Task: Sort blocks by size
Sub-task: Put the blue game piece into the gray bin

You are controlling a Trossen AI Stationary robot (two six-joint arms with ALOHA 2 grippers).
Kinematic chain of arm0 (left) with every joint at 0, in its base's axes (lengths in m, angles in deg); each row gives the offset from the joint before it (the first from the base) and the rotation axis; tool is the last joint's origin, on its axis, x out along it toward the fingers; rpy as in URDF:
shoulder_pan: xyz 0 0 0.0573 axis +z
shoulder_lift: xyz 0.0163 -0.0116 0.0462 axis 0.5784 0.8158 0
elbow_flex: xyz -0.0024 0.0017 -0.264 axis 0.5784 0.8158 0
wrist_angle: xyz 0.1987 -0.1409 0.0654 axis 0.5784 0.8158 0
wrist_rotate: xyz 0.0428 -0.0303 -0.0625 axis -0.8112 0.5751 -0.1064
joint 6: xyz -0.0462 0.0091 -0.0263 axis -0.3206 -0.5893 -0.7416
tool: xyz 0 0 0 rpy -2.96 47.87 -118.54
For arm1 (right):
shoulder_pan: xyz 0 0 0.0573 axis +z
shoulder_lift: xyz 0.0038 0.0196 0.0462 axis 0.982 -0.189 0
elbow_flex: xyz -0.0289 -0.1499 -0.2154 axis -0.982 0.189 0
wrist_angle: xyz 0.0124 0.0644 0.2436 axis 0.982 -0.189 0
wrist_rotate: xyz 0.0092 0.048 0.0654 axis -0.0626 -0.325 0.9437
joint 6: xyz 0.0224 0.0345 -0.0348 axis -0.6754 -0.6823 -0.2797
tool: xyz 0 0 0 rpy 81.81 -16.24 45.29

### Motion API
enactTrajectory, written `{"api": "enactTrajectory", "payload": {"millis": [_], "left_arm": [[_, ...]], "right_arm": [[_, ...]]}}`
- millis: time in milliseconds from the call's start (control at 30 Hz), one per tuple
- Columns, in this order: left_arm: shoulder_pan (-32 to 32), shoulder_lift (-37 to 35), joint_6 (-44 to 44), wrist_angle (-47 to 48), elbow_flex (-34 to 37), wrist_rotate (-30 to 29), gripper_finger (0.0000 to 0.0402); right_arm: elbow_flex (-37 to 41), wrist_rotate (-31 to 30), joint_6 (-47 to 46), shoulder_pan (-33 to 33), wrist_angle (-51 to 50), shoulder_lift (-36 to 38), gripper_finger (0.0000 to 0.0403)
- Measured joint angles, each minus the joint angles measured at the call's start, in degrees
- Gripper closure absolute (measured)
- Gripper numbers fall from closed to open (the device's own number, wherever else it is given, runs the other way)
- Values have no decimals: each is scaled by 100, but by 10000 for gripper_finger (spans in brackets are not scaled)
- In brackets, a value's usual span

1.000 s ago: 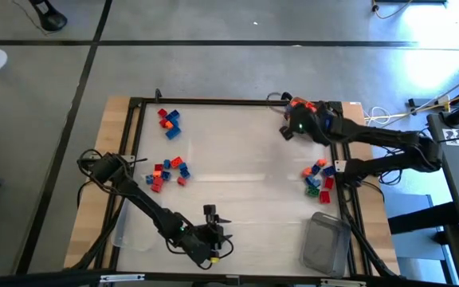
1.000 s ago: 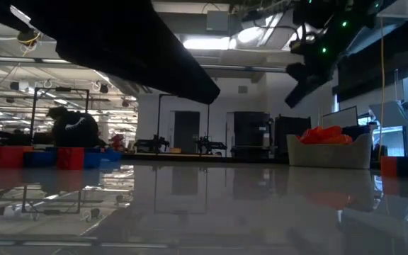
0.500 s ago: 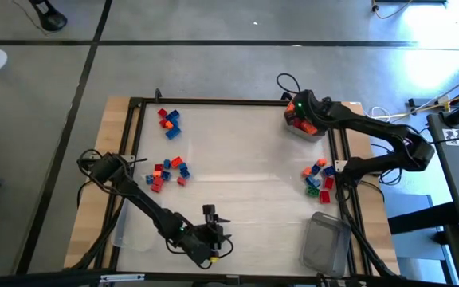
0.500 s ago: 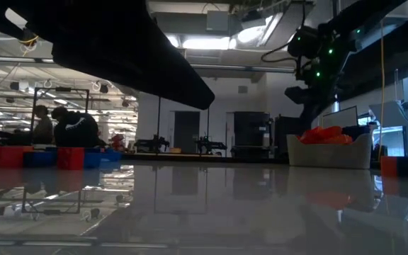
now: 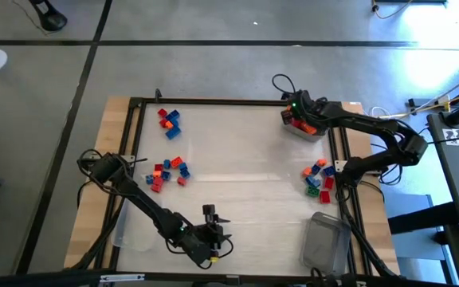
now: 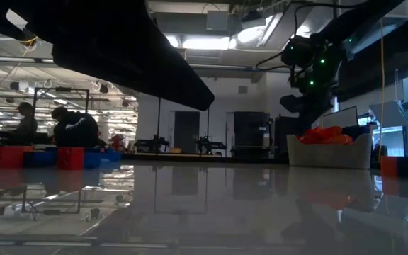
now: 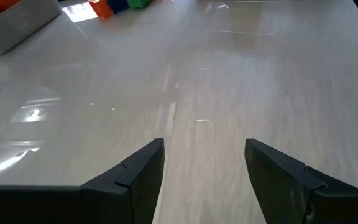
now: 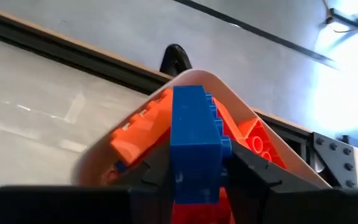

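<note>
Over the far-right tub (image 5: 303, 127), the right gripper (image 8: 194, 168) pinches a blue block (image 8: 194, 140); it should release low, over the orange bricks (image 8: 138, 134). The left gripper (image 7: 204, 165) waits open near the front edge.

Blue block (image 8: 194, 144) between the jaws, over a tub (image 8: 278, 149) of orange blocks (image 8: 140, 133).

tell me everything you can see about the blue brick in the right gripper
The blue brick is a glossy plastic toy block with round studs along one side. It stands upright between the dark fingers of the right gripper, directly over a grey tub filled with orange bricks at the table's far right corner.
</note>
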Motion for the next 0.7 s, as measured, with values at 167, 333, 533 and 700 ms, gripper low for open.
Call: {"api": "enactTrajectory", "payload": {"millis": [167, 333, 533, 700], "left_arm": [[-11, 0, -21, 2, 0, 0, 192], [-11, 0, 2, 4, 0, 0, 192], [-11, 0, 0, 4, 0, 0, 192], [-11, -7, 59, 0, 2, 0, 192]], "right_arm": [[0, -360, 0, 0, -9, -146, 278], [0, -327, 11, 9, 17, -155, 247], [0, -353, 213, 13, 13, -112, 197], [-325, -308, 539, 187, -340, 187, 181]]}}
